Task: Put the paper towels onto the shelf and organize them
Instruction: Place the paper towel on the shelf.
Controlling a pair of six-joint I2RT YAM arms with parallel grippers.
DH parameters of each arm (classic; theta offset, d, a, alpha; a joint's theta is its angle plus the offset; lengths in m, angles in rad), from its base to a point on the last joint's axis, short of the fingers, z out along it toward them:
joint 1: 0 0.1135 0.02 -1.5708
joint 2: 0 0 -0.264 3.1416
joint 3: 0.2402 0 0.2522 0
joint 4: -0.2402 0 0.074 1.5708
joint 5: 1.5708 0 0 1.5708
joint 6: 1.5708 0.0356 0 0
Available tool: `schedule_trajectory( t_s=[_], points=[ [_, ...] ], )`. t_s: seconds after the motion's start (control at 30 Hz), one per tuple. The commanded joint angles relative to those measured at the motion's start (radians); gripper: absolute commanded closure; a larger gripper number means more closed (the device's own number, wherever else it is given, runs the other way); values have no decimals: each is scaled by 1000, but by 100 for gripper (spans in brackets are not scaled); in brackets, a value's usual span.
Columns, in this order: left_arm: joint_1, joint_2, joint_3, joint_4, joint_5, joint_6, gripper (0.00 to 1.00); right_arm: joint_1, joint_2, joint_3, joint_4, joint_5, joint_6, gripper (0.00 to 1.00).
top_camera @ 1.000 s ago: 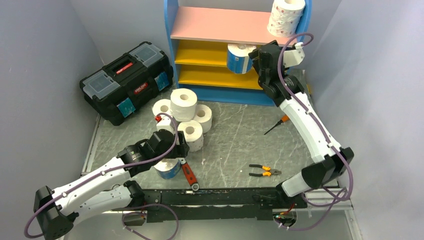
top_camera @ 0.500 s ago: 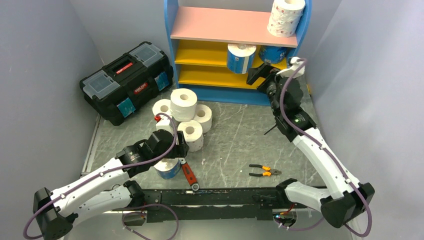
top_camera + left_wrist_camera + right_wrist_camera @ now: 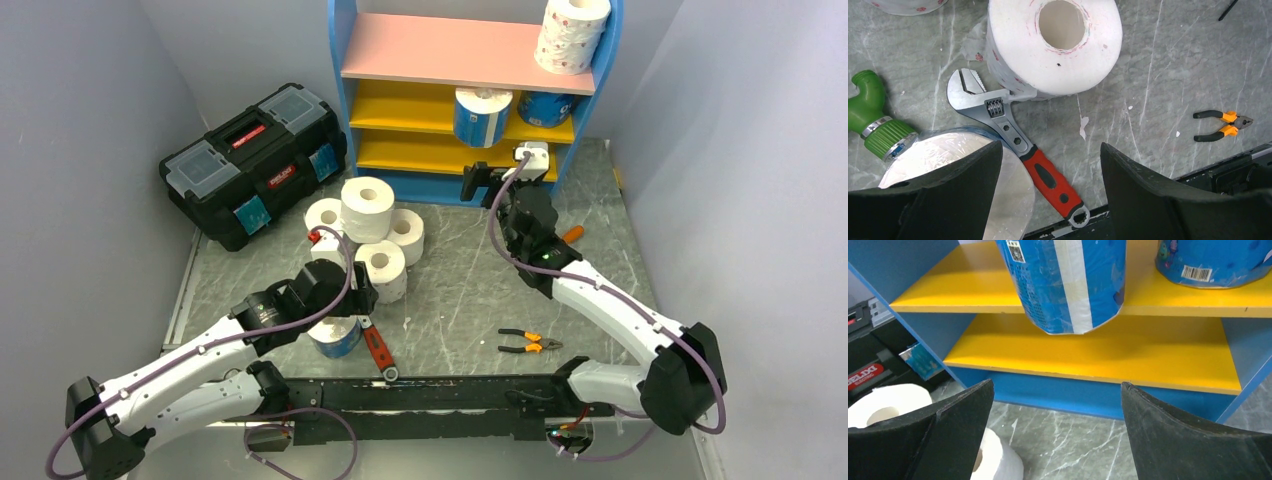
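Note:
The shelf (image 3: 455, 50) stands at the back. A pink-dotted roll (image 3: 572, 30) sits on its pink top board. Two blue-wrapped rolls (image 3: 481, 115) (image 3: 548, 107) sit on the upper yellow board, and they also show in the right wrist view (image 3: 1068, 285) (image 3: 1213, 260). Several white rolls (image 3: 367, 208) are piled on the table. My right gripper (image 3: 482, 181) (image 3: 1055, 435) is open and empty, low in front of the shelf. My left gripper (image 3: 352, 303) (image 3: 1050, 200) is open above a blue-wrapped roll (image 3: 335, 337) (image 3: 948, 150), beside a pink-dotted roll (image 3: 1055, 45).
A black toolbox (image 3: 255, 160) stands at the left. A red-handled wrench (image 3: 378, 350) (image 3: 1048, 175) lies by the wrapped roll, and a green pipe fitting lies next to it. Pliers (image 3: 530, 343) and a screwdriver (image 3: 565, 238) lie at the right.
My right gripper has drawn back from the upper yellow board, down and to the left, leaving a blue-wrapped roll there. The left arm has not moved.

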Motion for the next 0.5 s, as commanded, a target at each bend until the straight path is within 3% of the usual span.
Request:
schedule_trajectory(
  t_s=[0.0, 0.47],
  points=[
    [2, -14, 2, 20, 10, 10, 22, 25, 34, 47, 116, 79, -46, 0],
    [1, 21, 5, 12, 0, 5, 23, 106, 227, 113, 316, 280, -277, 0]
  ],
)
